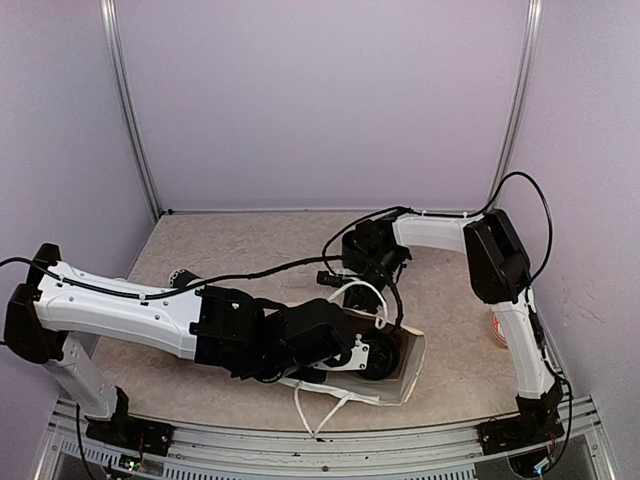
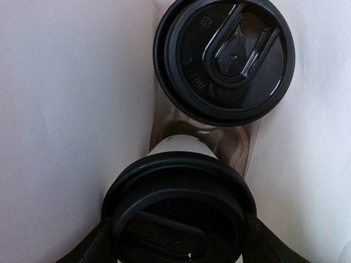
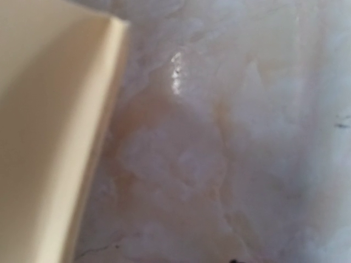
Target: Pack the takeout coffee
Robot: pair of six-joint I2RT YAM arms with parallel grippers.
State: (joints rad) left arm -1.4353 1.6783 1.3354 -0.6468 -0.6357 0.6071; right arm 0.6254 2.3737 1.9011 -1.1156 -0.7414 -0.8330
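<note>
In the left wrist view I look down into a white paper bag (image 2: 66, 109) holding two takeout coffee cups with black lids. The far cup (image 2: 224, 55) sits in a brown cup carrier in the bag. The near cup (image 2: 181, 213) sits between my left gripper's (image 2: 181, 244) dark fingers (image 2: 93, 247), which press against both sides of its lid. From above, the left gripper (image 1: 375, 355) reaches into the bag's mouth (image 1: 412, 365). My right gripper (image 1: 368, 258) is low by the table just behind the bag, under its looped handle (image 1: 362, 290). Its fingers do not show in the right wrist view.
The right wrist view shows only the marbled tabletop (image 3: 219, 137) and a cream bag edge (image 3: 49, 137). A small pale object (image 1: 497, 325) sits by the right arm's base link. A dark round thing (image 1: 180, 277) peeks out behind the left arm. The bag's near handles (image 1: 320, 405) trail toward the front rail.
</note>
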